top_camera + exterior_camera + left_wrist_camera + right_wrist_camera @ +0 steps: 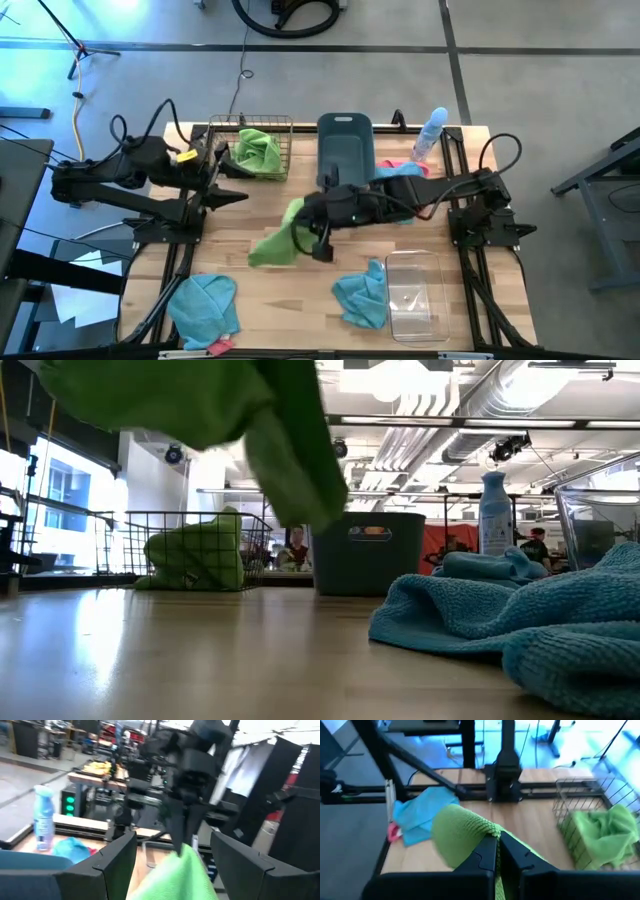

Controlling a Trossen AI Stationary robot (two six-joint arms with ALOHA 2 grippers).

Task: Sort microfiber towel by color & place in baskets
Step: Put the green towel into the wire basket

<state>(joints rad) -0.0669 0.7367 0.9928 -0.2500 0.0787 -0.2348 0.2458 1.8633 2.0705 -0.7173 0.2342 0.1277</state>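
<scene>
1. The right gripper (300,228) is clamped tight on a fuzzy lime green towel (275,240), which hangs limp over the wooden table (290,300).
2. The left gripper (238,180) gapes empty beside the copper wire basket (282,128).

Lime green towel (275,240) pinched by the black right gripper (318,238) — another green towel (258,152) in the copper wire basket (283,135). Light blue towels (363,292) on pale wood table (280,290) — dark grey-blue tub (345,140), clear bin (414,290).

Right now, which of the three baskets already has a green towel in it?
The copper wire basket at the table's back left: a green towel lies in it. The grey-blue tub and clear bin show none.
</scene>
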